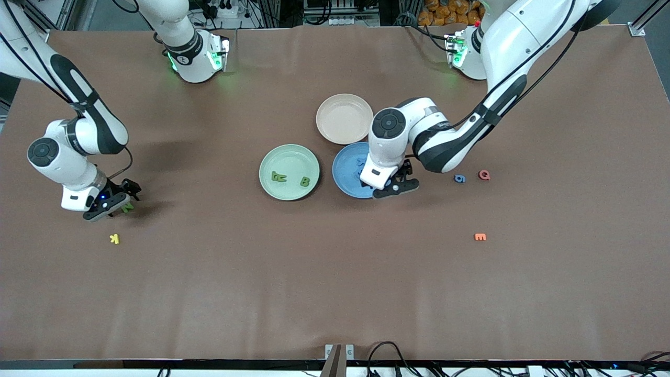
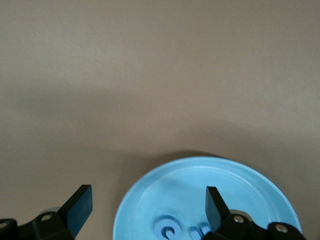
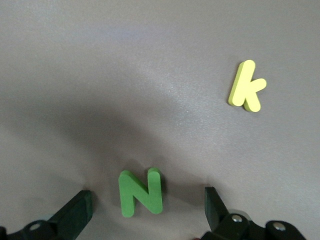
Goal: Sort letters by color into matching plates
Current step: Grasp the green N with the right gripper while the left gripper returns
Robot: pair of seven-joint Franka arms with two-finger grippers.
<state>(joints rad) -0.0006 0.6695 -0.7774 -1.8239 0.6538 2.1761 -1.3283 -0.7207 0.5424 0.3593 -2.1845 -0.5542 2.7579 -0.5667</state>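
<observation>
The blue plate (image 1: 343, 168) lies mid-table, partly covered by my left gripper (image 1: 393, 187), which hangs open just above it. In the left wrist view two blue letters (image 2: 171, 229) lie loose in the blue plate (image 2: 165, 192) beneath the open left gripper (image 2: 148, 204). Beside it, the pale green plate (image 1: 290, 156) holds two green letters (image 1: 279, 177). One more blue letter (image 1: 459, 178) lies on the table toward the left arm's end. My right gripper (image 1: 111, 203) stands open low over a green N (image 3: 141, 192), one finger on each side, not touching it.
A beige plate (image 1: 344, 118) sits next to the blue one, farther from the front camera. A red Q (image 1: 484, 175) and an orange M (image 1: 480, 237) lie toward the left arm's end. A yellow K (image 1: 114, 239) lies near the green N.
</observation>
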